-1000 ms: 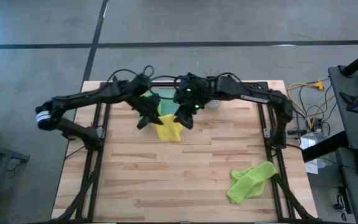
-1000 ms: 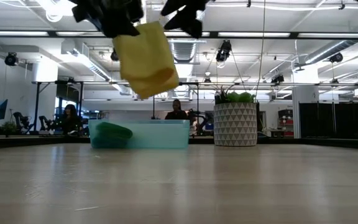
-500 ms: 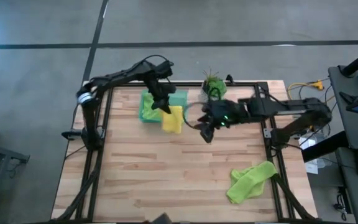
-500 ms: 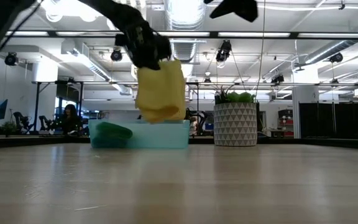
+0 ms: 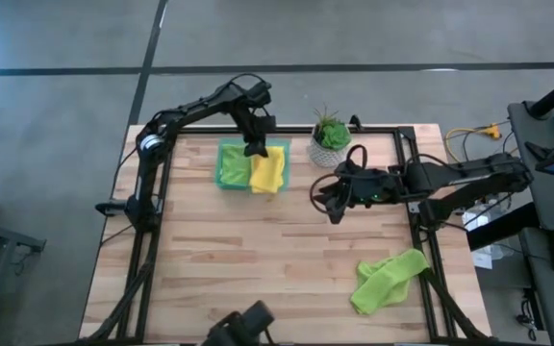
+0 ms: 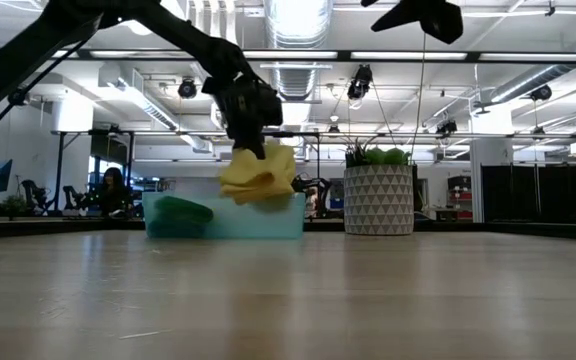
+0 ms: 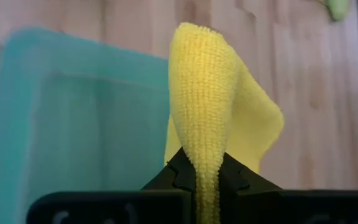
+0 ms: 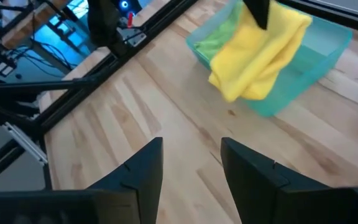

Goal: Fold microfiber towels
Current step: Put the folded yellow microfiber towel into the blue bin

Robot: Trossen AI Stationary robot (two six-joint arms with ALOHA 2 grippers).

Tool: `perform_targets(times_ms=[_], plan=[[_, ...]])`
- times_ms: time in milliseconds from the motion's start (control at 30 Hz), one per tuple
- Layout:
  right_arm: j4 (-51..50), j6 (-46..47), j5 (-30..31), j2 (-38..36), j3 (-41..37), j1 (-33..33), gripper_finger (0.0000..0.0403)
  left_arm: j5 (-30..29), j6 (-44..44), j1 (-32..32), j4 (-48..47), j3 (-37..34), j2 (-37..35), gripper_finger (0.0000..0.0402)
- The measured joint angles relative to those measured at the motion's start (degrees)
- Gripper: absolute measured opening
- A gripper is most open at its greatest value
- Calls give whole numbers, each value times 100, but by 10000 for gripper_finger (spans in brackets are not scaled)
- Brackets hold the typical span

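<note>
Right, I'm at the put-away step: my left gripper (image 5: 255, 146) has its fingers pinched on the folded yellow towel (image 5: 267, 171) and holds it over the rim of the green tray (image 5: 225, 165) at the back of the table. The towel hangs from its pinched top edge, long axis running down towards the tray, with its lower end bunching against the tray's near edge. Next, I judge, I need to shift it further over the tray, lower it, and open the fingers so it lands inside, not draped over the wall. My right gripper (image 5: 333, 204) waits above the table's middle, fingers apart and holding nothing. A lime green towel (image 5: 389, 279) lies crumpled near the front right corner.
</note>
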Motion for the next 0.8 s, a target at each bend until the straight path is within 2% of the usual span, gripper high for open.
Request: perform_targets(times_ms=[233, 500, 667, 800], plan=[[-14, -111, 1, 2, -1, -2, 155, -488, -6, -4, 631, -83, 59, 0], [-21, -207, 38, 2, 25, -17, 157, -626, -136, -34, 723, -97, 621, 0], [-23, -184, 38, 2, 27, -17, 156, -1117, -83, -46, 864, -95, 806, 0], [-23, -86, 37, 2, 36, -15, 155, -1276, 54, -41, 1091, -95, 814, 0]])
